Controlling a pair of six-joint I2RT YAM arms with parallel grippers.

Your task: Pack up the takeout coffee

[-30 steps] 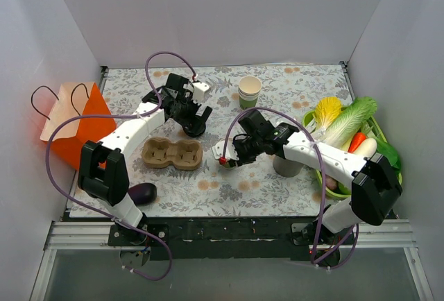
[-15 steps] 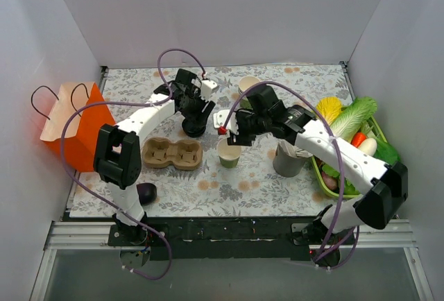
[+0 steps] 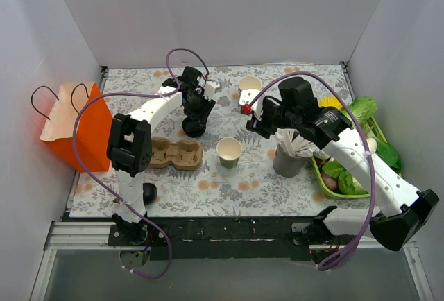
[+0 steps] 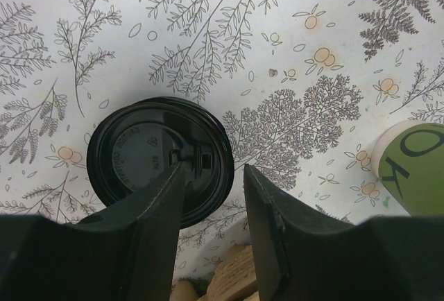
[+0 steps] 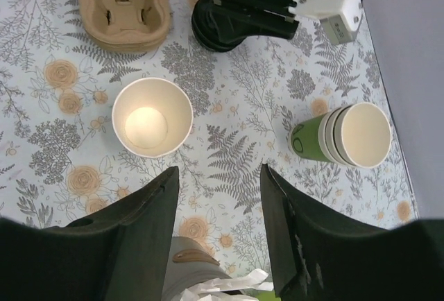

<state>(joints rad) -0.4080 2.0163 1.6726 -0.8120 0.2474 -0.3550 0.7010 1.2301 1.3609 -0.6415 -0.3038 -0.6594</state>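
Top external view, biggest first: orange bag (image 3: 82, 129) far left, then a cardboard cup carrier (image 3: 177, 154) beside an open paper cup (image 3: 229, 151). The lidded coffee (image 4: 158, 159) stands just behind the carrier, with the left gripper (image 4: 214, 169) closing over it. The right gripper (image 5: 219, 169) is partly open, holding nothing.

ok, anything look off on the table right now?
Only this: the round black plastic lid lies flat on the table, apart from the lidless green paper cup, which stands upright and empty. No spill or damage visible.
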